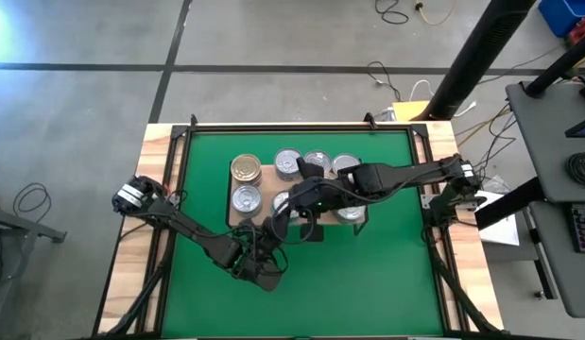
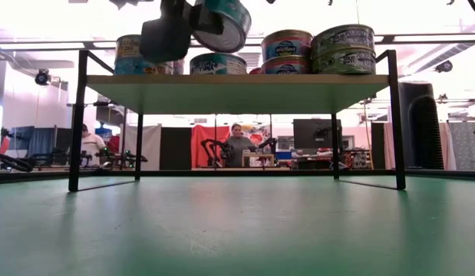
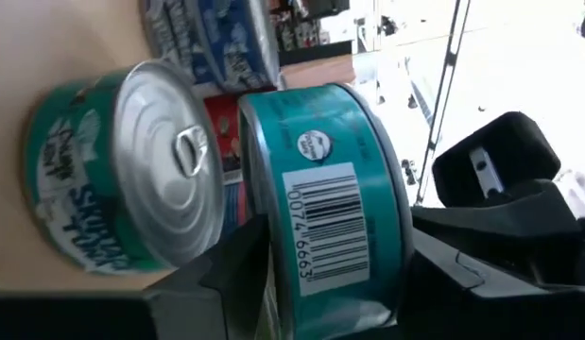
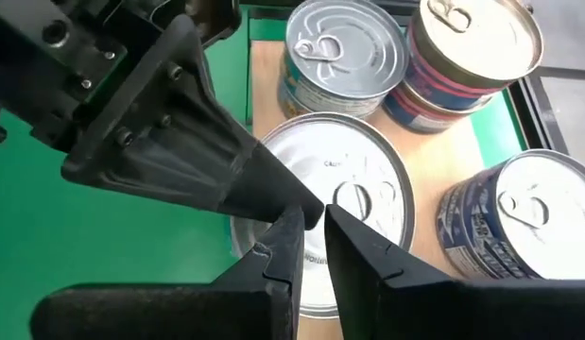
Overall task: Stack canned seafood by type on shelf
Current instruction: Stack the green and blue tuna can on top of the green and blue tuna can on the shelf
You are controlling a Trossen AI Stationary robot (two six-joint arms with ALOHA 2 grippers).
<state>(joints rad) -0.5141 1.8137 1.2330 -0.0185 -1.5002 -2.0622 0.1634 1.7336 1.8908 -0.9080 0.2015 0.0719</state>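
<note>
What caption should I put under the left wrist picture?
Left gripper clamps a teal tin beside a silver-lidded tin on the wooden shelf.

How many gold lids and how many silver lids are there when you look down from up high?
Gold lids: 1
Silver lids: 6
Total: 7 lids in view from above; more may be hidden.

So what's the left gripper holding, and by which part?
The left gripper holds a teal tin by its flat ends, tilted above the shelf.
</note>
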